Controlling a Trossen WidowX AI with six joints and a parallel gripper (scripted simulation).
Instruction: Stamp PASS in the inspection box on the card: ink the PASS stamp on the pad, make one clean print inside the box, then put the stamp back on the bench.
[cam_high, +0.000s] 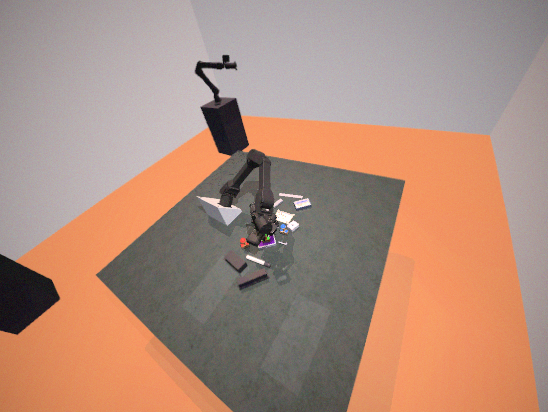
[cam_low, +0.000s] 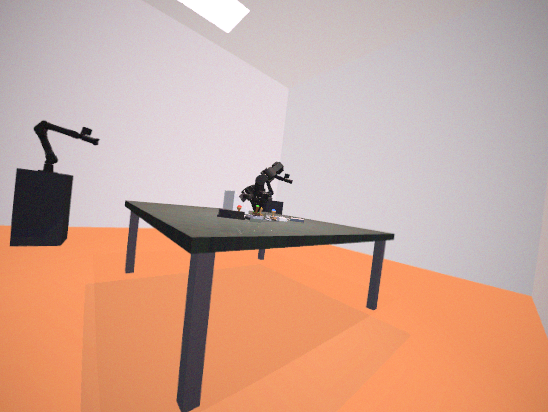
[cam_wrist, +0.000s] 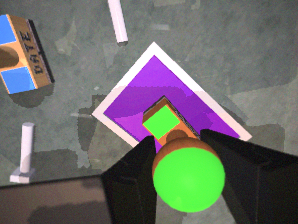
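My gripper (cam_wrist: 177, 140) is shut on the handle of the green-topped stamp (cam_wrist: 190, 177) (cam_high: 267, 238) (cam_low: 258, 206). The stamp is upright, over the purple ink pad (cam_wrist: 165, 75) (cam_high: 266, 244) with its white rim. Its base is at or just above the ink; contact cannot be told, and its lettering is not readable. The blue stamp marked DATE (cam_wrist: 22, 57) (cam_high: 283, 228) stands beside the pad. The red-topped stamp (cam_high: 243, 242) (cam_low: 239, 207) stands on the pad's other side. A cream card (cam_high: 285, 216) lies behind the blue stamp; its box is too small to make out.
A white block (cam_high: 293, 226) and a pale box (cam_high: 302, 203) lie near the card. A white marker (cam_high: 255, 259) and two dark blocks (cam_high: 235, 261) (cam_high: 253, 279) lie before the pad. A grey wedge (cam_high: 222, 212) stands left. A pale stick (cam_wrist: 118, 22) and peg (cam_wrist: 27, 150) flank the pad.
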